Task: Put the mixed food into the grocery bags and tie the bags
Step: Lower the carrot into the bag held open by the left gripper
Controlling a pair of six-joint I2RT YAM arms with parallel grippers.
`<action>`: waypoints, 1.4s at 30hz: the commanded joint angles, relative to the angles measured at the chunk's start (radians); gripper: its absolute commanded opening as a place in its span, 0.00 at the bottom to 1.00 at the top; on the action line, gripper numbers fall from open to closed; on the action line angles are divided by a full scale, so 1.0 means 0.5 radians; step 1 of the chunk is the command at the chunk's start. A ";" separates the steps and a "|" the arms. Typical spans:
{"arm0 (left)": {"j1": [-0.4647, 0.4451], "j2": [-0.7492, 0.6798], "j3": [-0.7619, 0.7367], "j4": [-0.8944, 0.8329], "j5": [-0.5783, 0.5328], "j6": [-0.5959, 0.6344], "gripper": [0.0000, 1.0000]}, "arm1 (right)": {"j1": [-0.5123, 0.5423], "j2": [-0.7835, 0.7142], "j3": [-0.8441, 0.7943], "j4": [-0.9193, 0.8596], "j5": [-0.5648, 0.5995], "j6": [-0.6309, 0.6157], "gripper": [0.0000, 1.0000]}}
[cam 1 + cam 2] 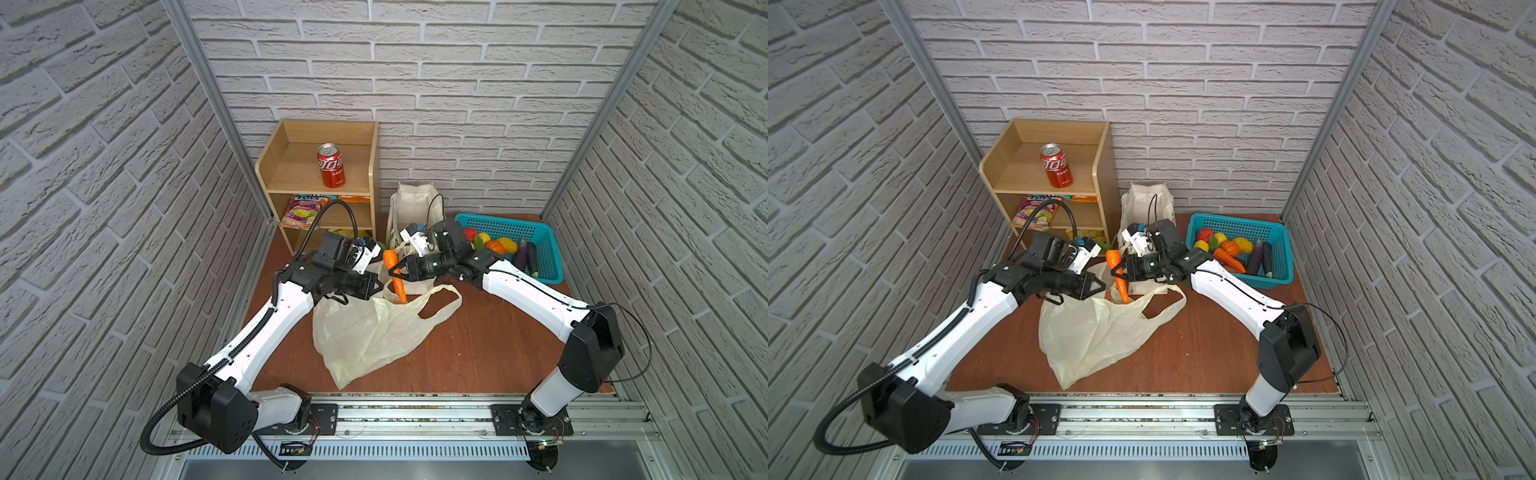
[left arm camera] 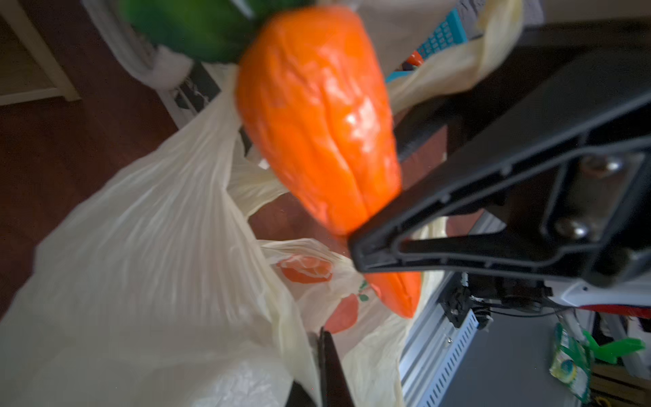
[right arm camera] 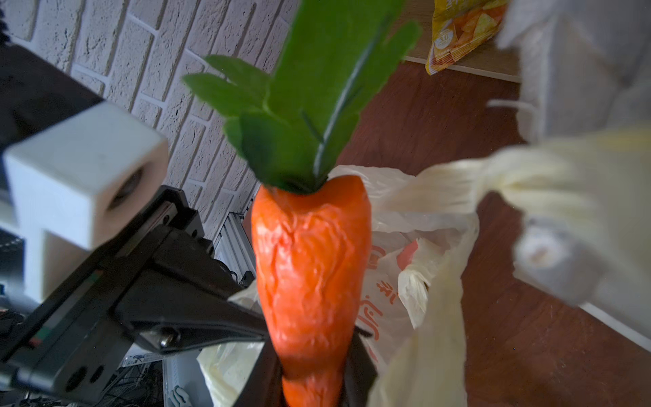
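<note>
The carrot (image 1: 390,257) is clamped mid-body, tip down, by the right gripper (image 1: 397,272) just above the plastic bag (image 1: 365,332). The bag's rim is pinched by the fully closed left gripper (image 1: 379,286), apparently so that its mouth is kept open.

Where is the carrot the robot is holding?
In both top views, near the centre, the carrot hangs tip-down in the right gripper, just over the mouth of the plastic bag and in front of the canvas tote.
</note>
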 commanded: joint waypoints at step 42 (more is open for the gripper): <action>0.101 0.126 0.153 0.343 0.406 -0.013 0.00 | 0.195 0.090 -0.195 0.357 0.459 0.167 0.07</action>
